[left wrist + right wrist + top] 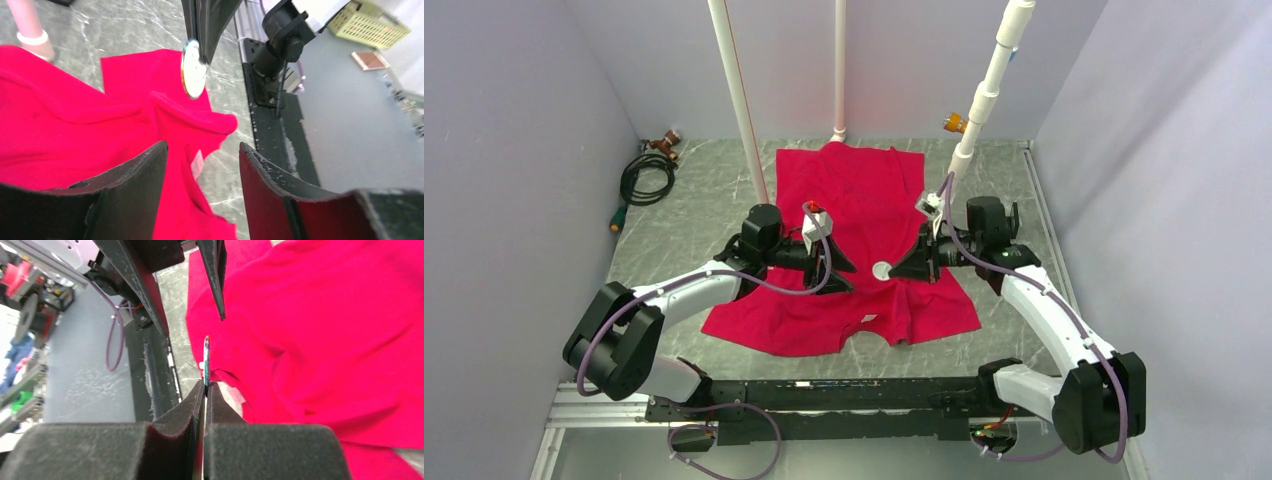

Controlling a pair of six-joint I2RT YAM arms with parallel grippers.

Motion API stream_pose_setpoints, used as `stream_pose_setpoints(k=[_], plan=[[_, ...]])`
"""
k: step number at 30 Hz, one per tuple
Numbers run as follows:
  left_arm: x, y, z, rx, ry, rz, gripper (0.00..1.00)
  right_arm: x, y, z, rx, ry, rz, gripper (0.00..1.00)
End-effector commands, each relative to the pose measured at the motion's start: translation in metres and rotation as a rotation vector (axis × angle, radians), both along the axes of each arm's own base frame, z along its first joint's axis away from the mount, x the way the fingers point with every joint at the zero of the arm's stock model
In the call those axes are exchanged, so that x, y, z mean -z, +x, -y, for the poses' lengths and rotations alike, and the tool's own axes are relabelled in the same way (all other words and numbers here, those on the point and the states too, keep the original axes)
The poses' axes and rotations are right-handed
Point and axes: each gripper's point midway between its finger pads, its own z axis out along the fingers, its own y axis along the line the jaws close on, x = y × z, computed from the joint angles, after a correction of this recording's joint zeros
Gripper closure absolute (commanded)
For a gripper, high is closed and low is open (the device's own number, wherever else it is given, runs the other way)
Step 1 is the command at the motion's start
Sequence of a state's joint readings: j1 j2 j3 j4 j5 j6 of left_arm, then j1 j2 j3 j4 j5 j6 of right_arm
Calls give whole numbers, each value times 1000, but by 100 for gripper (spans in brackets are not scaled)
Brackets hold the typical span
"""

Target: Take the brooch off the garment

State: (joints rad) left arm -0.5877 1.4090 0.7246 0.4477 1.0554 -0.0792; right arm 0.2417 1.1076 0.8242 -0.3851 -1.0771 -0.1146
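Now, garment (854,215): red T-shirt lying rumpled mid-counter (684,220), neckline toward the near edge.
Brooch (882,270): between the two arms, over the shirt's near half; I cannot tell whether it touches the cloth.
Right end effector (896,270): clenched on the brooch's rim (the right wrist view shows the brooch (206,360) edge-on, poking out of the pressed-together fingers).
Left end effector (849,268): released, fingers spread, just beside the brooch.
Left wrist and top views: the brooch's pale shiny face (193,70), and a small label (196,164) at the neckline.
Top view only: a coiled cable (646,178) in the far left corner.
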Motion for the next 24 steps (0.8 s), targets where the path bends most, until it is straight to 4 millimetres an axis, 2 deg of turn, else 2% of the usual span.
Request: stream_pose_setpoints(k=[1, 8, 17, 24], plan=[[-21, -7, 3, 33, -25, -117, 42, -8, -8, -10, -5, 98, -81, 100], [-20, -12, 7, 37, -6, -169, 46, 1, -17, -12, -16, 106, -168, 100], [-13, -12, 20, 56, -5, -237, 49, 11, -28, -20, -69, 75, -176, 100], [-9, -22, 24, 100, -11, -219, 59, 23, -32, -23, -92, 34, -179, 100]])
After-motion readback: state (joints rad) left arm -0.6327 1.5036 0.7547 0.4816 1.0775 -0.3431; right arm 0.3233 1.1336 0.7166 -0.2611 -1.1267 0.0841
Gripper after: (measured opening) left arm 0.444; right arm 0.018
